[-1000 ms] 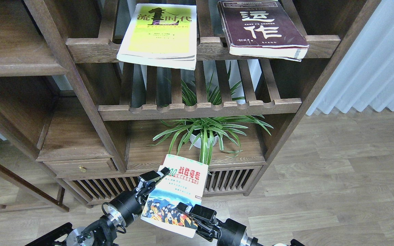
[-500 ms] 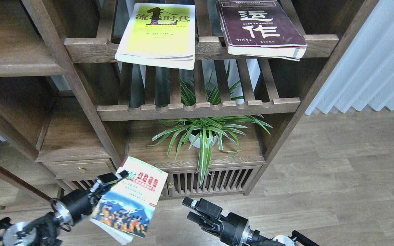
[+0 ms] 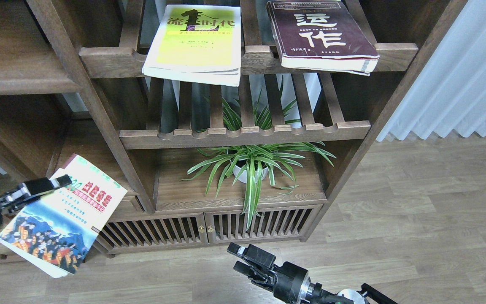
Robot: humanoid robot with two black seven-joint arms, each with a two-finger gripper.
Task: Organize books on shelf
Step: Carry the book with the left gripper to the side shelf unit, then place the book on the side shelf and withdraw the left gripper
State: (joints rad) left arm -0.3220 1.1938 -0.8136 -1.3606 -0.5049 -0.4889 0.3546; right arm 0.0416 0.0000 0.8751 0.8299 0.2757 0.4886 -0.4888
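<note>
My left gripper point(image 3: 57, 183) is shut on the white-green book point(image 3: 63, 217) with the blue photo and holds it tilted in the air at the lower left, in front of the plain board shelf point(image 3: 87, 162). The yellow-green book point(image 3: 194, 40) and the maroon book point(image 3: 321, 33) lie flat on the top slatted rack and overhang its front rail. My right gripper point(image 3: 238, 257) is open and empty, low at the bottom centre, in front of the cabinet doors.
A potted spider plant point(image 3: 251, 166) stands on the lower middle board. A second slatted rack point(image 3: 243, 133) hangs above it. A slatted cabinet door point(image 3: 158, 230) is below. White curtains point(image 3: 458, 71) hang at right. Wood floor spreads right.
My left gripper has carried the white-green book leftward and up, from the bottom centre to the lower left. My right gripper has let go of the book and stays low.
</note>
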